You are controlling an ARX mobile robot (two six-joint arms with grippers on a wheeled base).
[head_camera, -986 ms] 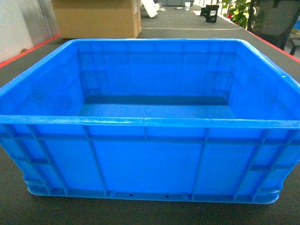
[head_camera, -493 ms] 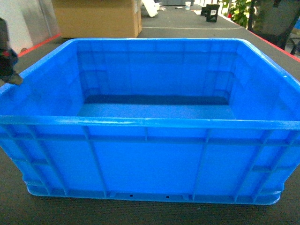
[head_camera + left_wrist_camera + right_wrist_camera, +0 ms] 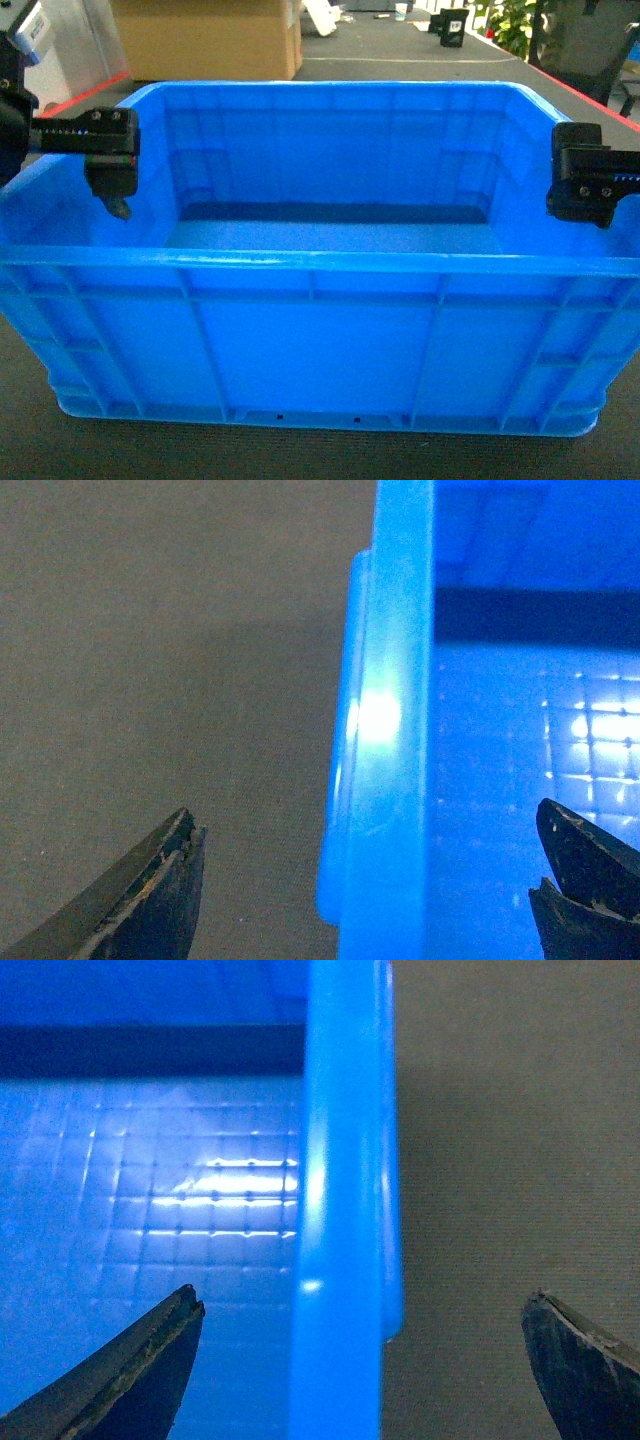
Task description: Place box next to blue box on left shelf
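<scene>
Your left pincer (image 3: 365, 880) and right pincer (image 3: 365, 1360) both gape wide, each straddling a side rim of the box (image 3: 320, 340).

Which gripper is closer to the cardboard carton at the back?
Left. The left gripper hangs over the crate's left rim, on the cardboard carton's side; the right gripper is over the opposite rim.

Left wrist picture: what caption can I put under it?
Open left gripper straddling the blue crate rim above the dark table.
</scene>
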